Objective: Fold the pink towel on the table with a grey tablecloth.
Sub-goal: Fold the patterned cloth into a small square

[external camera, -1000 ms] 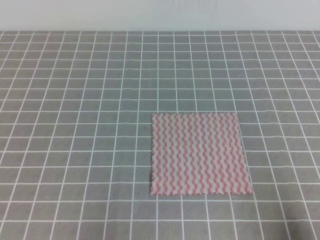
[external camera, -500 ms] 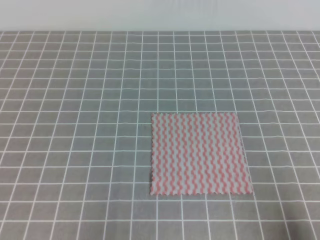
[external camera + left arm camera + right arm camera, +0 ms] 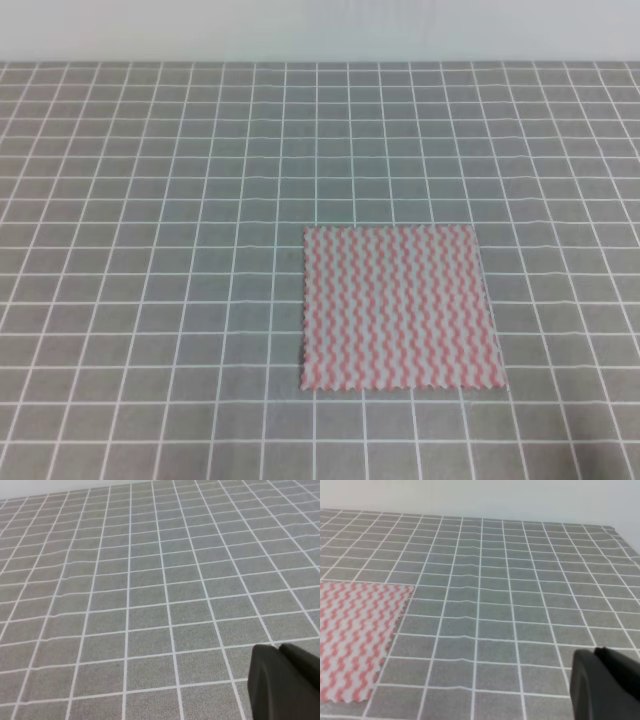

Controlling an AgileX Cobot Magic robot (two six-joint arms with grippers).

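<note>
The pink towel (image 3: 400,308) lies flat and unfolded on the table with a grey tablecloth (image 3: 150,250), right of centre and near the front. Its pink-and-white zigzag stripes run front to back. In the right wrist view the pink towel (image 3: 355,635) fills the lower left, and my right gripper (image 3: 594,654) shows as black fingers pressed together at the bottom right, well away from the cloth. My left gripper (image 3: 278,649) looks the same at the bottom right of the left wrist view, over bare grid cloth (image 3: 150,580). Neither gripper appears in the high view.
The grid cloth runs back to a white wall (image 3: 320,30) at the far edge. In the right wrist view the table's far right corner (image 3: 615,530) is visible. Slight ripples cross the cloth (image 3: 470,570).
</note>
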